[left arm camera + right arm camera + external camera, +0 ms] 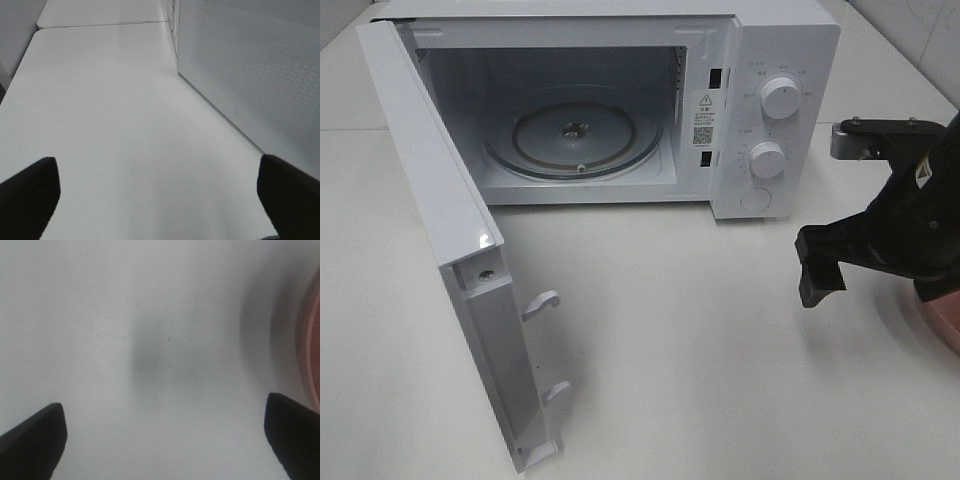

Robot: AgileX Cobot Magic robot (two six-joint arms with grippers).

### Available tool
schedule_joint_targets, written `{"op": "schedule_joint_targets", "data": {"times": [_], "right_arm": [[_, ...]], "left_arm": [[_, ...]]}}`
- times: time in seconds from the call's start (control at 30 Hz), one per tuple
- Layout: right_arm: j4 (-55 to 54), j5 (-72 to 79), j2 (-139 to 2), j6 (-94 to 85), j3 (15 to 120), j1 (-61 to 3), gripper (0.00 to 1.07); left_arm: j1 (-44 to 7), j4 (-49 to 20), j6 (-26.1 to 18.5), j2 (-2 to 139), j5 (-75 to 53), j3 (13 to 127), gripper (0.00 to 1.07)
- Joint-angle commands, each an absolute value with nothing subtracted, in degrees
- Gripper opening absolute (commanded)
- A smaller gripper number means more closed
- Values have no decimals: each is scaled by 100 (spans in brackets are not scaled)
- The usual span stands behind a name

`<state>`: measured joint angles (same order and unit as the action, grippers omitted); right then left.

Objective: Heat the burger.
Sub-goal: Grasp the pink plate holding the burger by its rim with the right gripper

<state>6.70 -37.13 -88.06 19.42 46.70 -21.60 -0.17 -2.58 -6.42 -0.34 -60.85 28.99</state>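
Though the microwave door [430, 205] is open, the burger is not in sight and not inside yet, and the left hand [160, 200] and right hand [160, 440] are both open and empty.

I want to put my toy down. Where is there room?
Bare table lies between the open microwave door and the right gripper. The glass turntable inside is bare too. The right edge is crowded: gripper and pink plate.
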Motion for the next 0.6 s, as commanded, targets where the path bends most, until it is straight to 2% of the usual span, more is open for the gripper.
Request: {"op": "schedule_joint_targets", "data": {"times": [0.03,0.17,0.37,0.6], "right_arm": [[739,-3936,-8990,1856,4841,-1971,100],[745,-4314,-9322,1415,5053,-1524,97],[739,-4097,-9666,877,5105,-1094,93],[739,-3845,-9998,625,5111,-802,86]], "left_arm": [[-46,-309,-630,-138,-5999,2893,105],[-46,-309,-630,-138,-5999,2893,105],[-46,-309,-630,-138,-5999,2893,105],[-46,-309,-630,-138,-5999,2893,105]]}}
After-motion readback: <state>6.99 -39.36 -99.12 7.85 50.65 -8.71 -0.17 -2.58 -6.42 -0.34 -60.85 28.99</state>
